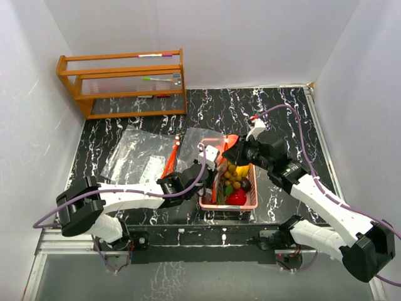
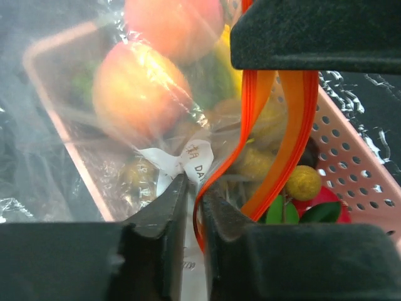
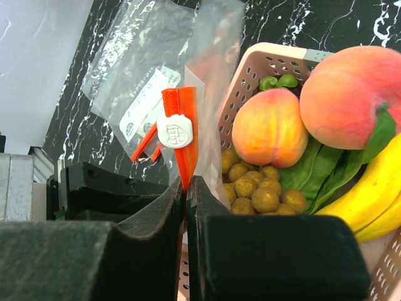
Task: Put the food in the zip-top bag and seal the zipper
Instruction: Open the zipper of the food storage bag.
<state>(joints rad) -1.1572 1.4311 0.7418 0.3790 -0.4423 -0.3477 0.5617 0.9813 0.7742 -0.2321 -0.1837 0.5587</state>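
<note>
1. The top external view looks steeply down from high behind the rig, taking in the whole table [image 1: 269, 106].
2. The left wrist view looks past the left gripper [image 2: 194, 188], very close to the pink basket [image 2: 357, 163].
3. The right wrist view looks past the right gripper [image 3: 186, 183], equally close.
4. All three views share the basket and the zip-top bag's orange zipper [image 2: 291, 138].

The flat table top [image 1: 276, 100] is black with white marble veins. The perforated plastic basket [image 3: 276, 63] is pink. The two round peaches [image 3: 269, 125] are orange-red with a yellow blush. The small-berried longan bunch [image 3: 257, 188] is tan and the curved bananas [image 3: 369, 188] are yellow. The clear plastic zip-top bag [image 3: 213, 37] carries an orange zipper strip [image 3: 182, 106] and a white slider [image 3: 175, 130]. The slatted wooden rack [image 1: 122, 84] is honey-brown.
</note>
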